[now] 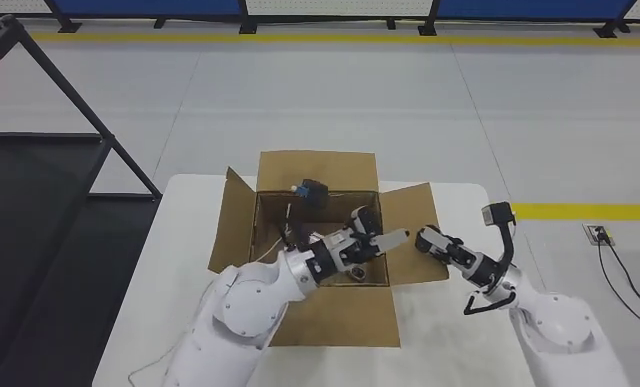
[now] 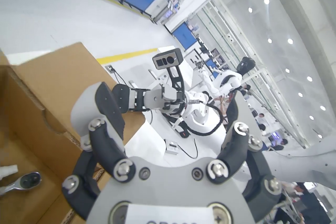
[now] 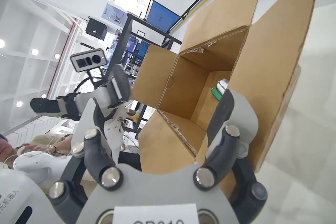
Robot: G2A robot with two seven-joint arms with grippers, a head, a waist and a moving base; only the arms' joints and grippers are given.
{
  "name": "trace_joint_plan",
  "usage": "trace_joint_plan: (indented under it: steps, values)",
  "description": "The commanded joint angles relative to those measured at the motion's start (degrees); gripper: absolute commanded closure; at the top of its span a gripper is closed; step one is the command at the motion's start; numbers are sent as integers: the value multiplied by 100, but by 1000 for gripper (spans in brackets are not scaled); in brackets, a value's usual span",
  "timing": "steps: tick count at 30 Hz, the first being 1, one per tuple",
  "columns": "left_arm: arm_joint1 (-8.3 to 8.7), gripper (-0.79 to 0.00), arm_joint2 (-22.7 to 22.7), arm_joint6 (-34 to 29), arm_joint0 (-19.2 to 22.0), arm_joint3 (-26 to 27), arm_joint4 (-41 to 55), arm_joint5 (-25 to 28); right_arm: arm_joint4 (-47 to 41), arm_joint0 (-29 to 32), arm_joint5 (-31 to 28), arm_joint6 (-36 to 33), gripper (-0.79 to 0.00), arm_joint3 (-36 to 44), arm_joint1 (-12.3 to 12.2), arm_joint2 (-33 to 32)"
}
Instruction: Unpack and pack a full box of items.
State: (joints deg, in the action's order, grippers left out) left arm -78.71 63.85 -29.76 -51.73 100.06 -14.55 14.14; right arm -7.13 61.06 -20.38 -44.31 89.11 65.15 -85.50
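Two robot grippers hover at the right side of an open cardboard box [image 1: 318,172], which sits on a white table [image 1: 180,287] in the middle of the top view with all four flaps folded outward.

The left gripper [image 1: 383,230] is above the right part of the box opening. Its fingers are spread wide and hold nothing. The right gripper [image 1: 428,238] is just to the right of it, over the right-hand flap and outside the opening. It too is spread wide and holds nothing.

Items lie inside the box:
- A ratchet wrench [image 2: 26,180] is flat on the box floor beside a wall, close below the left gripper. Its handle is cut off by the frame edge, so how its long axis lies is only partly clear.
- A white item [image 3: 219,90] lies on the box floor, with something green beside it.

For unpacking, the contents are below and to the left of both grippers. The left arm is judged the nearer one, since it is already over the opening.

A white label [image 2: 170,214] on each wrist plate is cut off at the frame edge. Its print is left unread.
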Motion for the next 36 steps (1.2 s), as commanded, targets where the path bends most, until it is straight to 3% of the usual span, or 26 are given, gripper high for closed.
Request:
trace_joint_plan:
  steps: [1,11,19,31,36]
  values:
    - [86,-785,485,74,-474,535,-92,-23,-2,-81,2,42,-785,-98,1,37]
    - [305,-785,2076,264,-1757,1658,153,201,286,-267,289,35,-785,-238,-39,107]
    - [396,-785,3256,663,-2577,2022,524,388,713,-289,747,10,-785,-241,-74,196]
    - [394,-785,3271,746,-2593,2026,542,345,934,-245,873,245,-785,-164,-71,248]
    - [404,-785,3656,1105,-2588,1962,1098,105,1461,-203,1216,295,-785,51,-74,492]
